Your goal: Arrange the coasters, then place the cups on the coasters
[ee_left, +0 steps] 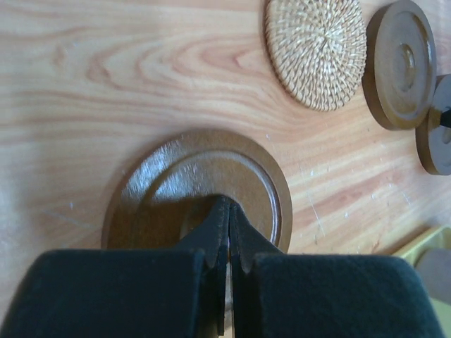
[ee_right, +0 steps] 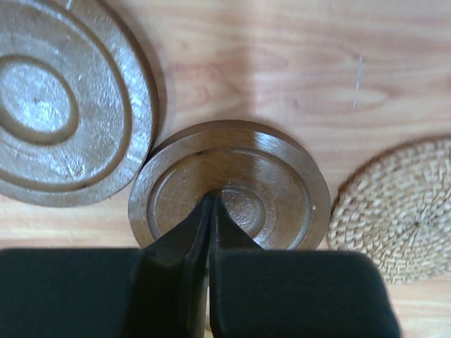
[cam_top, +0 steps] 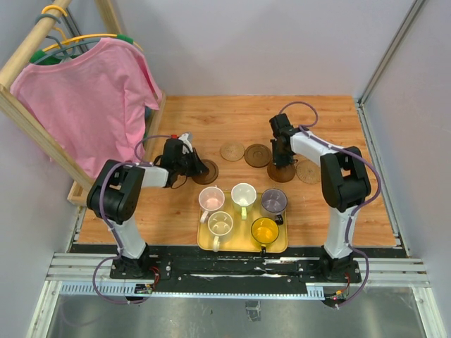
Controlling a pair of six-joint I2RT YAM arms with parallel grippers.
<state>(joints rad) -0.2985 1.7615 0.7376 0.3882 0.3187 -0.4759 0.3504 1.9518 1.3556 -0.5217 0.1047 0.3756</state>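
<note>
Five round coasters lie in a row on the wooden table. My left gripper (cam_top: 192,163) (ee_left: 229,204) is shut, its tips resting on the middle of a glossy dark brown coaster (cam_top: 206,171) (ee_left: 211,165) at the row's left end. My right gripper (cam_top: 282,163) (ee_right: 211,201) is shut too, tips down on another dark ringed coaster (cam_top: 281,173) (ee_right: 275,190). Between them lie a woven tan coaster (cam_top: 232,151) (ee_left: 316,49) and a brown ringed coaster (cam_top: 258,155) (ee_right: 56,105). A second woven coaster (cam_top: 308,171) (ee_right: 402,211) lies at the right end. The cups, pink (cam_top: 211,199), cream (cam_top: 243,193), purple (cam_top: 273,202), white-green (cam_top: 220,224) and amber (cam_top: 265,229), stand on the tray.
The yellow tray (cam_top: 282,243) holding the cups sits at the table's near edge between the arm bases. A wooden rack with a pink shirt (cam_top: 91,98) leans over the table's left side. Grey walls close in the back and right.
</note>
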